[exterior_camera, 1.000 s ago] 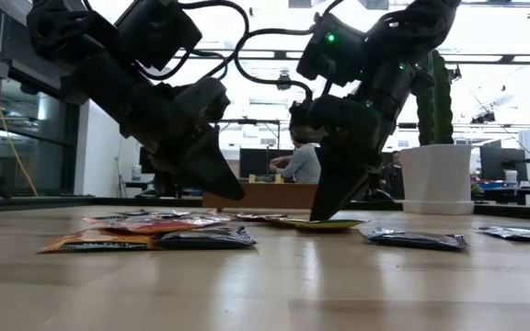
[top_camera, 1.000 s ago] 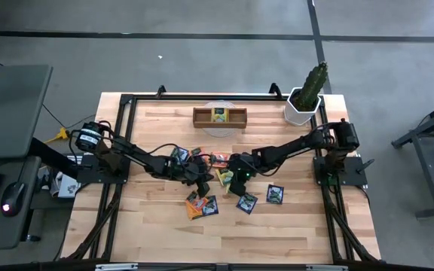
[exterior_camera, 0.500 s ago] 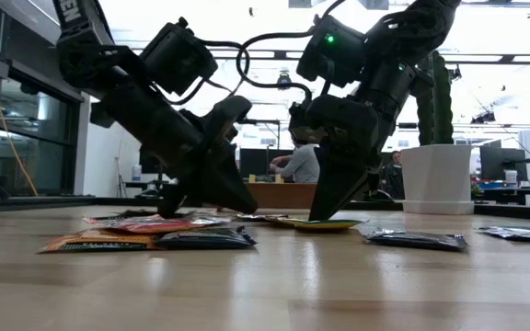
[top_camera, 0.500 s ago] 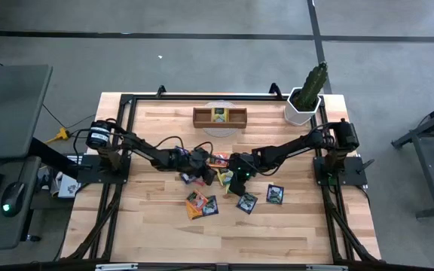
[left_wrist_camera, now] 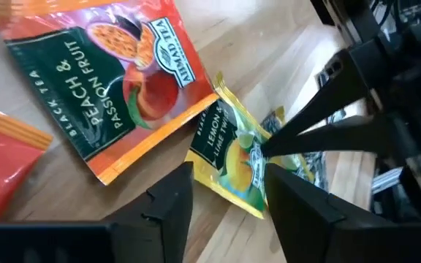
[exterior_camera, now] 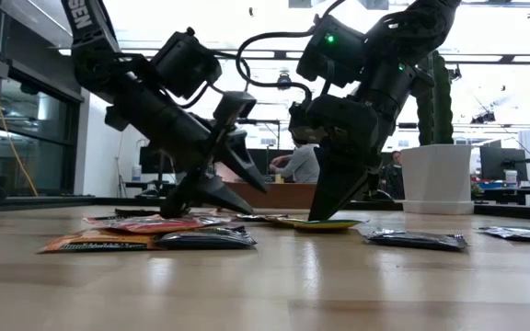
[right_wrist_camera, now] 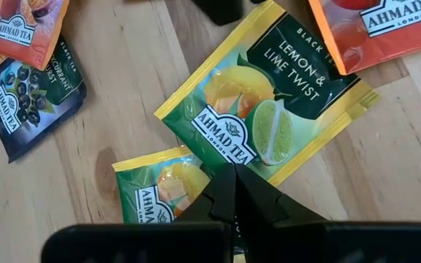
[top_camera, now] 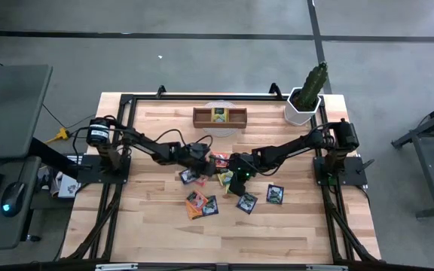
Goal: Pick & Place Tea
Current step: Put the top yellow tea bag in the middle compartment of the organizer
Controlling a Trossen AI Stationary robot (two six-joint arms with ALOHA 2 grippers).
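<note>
Butcher-block planks are forming the table (top_camera: 164,226), pale wood with a visible grain, filling the middle of the high view. Near its upper edge a brown wooden tray (top_camera: 219,117) is sitting with one yellow-green sachet in its middle compartment, and a white pot with a cactus (top_camera: 307,96) is standing at the upper right corner. Both dark arms are reaching inward to the table's centre. The left gripper (exterior_camera: 231,175) is hanging just above the wood in the low view with its jaws partly spread and nothing between them; its wrist view is showing them straddling a lemon and lime sachet (left_wrist_camera: 236,157). The right gripper (right_wrist_camera: 234,191) is pressing its closed, pointed tips down onto the edge of a glossy yellow-green foil sachet (right_wrist_camera: 262,120). Around them the tea sachets (top_camera: 213,188) are lying scattered flat at the centre: small shiny squares, orange, yellow-green and dark blue.
</note>
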